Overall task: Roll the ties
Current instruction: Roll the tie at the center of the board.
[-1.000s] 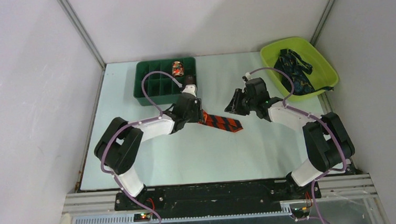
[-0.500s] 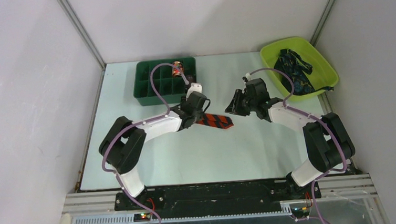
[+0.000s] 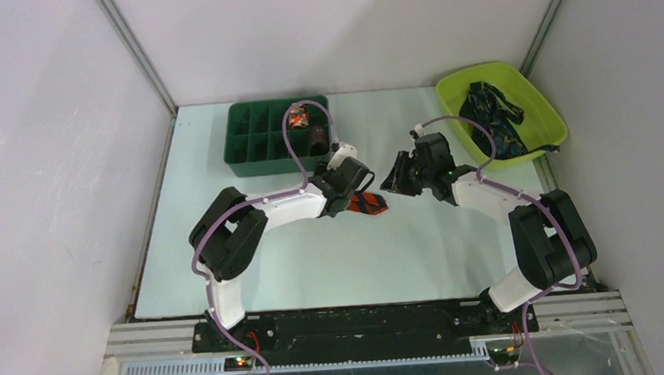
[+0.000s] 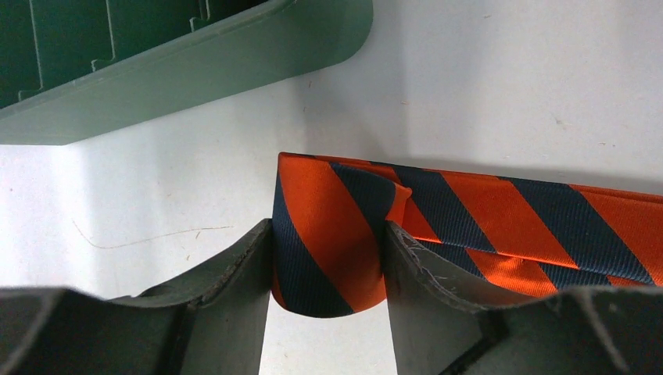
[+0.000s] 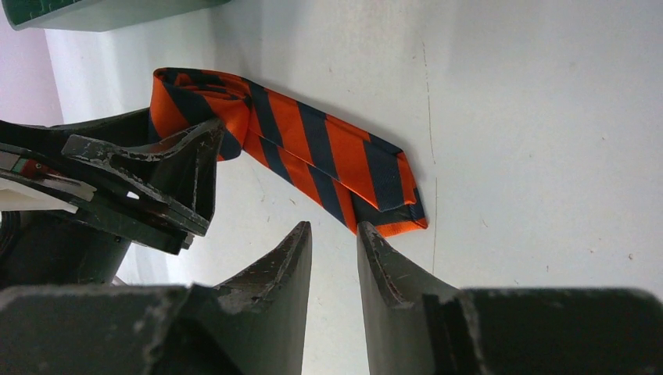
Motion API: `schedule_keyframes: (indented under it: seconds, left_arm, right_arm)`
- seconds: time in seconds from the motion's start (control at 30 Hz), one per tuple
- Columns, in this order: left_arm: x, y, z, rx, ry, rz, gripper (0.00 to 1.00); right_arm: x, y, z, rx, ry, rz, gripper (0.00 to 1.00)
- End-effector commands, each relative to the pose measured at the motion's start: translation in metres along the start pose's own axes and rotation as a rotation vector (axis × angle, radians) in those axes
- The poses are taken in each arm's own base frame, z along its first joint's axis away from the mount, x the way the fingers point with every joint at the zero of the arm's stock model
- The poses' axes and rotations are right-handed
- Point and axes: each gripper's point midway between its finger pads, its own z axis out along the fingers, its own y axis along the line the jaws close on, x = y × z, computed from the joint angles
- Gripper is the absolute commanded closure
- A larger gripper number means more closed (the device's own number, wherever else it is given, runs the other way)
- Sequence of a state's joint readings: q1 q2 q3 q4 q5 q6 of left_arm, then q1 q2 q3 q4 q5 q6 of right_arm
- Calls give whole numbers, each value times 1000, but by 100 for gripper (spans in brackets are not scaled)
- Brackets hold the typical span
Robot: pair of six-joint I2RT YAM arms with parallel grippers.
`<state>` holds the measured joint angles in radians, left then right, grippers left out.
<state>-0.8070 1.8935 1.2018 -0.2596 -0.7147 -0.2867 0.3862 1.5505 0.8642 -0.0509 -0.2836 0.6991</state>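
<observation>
Left gripper (image 4: 327, 234) is clamped on the curled-over end of the red-orange tie (image 4: 500, 226), one finger on each side of the fold. The right gripper (image 5: 335, 234) hangs just beside the tie's free end, jaws a little apart with nothing between them.

Count them up: two grippers, and one striped tie out on the table (image 3: 316, 268). There is one green divider tray (image 3: 246, 149) near the far edge with one small red-orange roll (image 3: 298, 116) in a compartment. One lime bin (image 3: 544, 115) sits at the far right corner, holding a heap of navy ties (image 3: 496, 119) (how many, I cannot tell).

The striped tie lies mid-table, near the tray's right near corner. Its long axis runs across the table, left to right. The curled end is at the left, and the free tip points toward the right edge, angled slightly to the near edge.
</observation>
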Motion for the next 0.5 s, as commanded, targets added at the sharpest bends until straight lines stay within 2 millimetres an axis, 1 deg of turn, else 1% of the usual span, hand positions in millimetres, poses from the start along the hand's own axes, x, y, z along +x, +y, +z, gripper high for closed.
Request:
schedule_keyframes:
  seconds: [0.0,0.3,0.47]
  left_arm:
    - [-2,10,1,-75,1,58,44]
    - [-2,-7,0,-66,4,116,42]
    - [-3,-19,-4,-47,2,133,39]
  right_arm:
    - [-13,10,-10,-32,-52,-26,69]
    - [-15,6,-12,-32,-57,-15,69]
    - [-15,5,-12,-31,-56,-12,69]
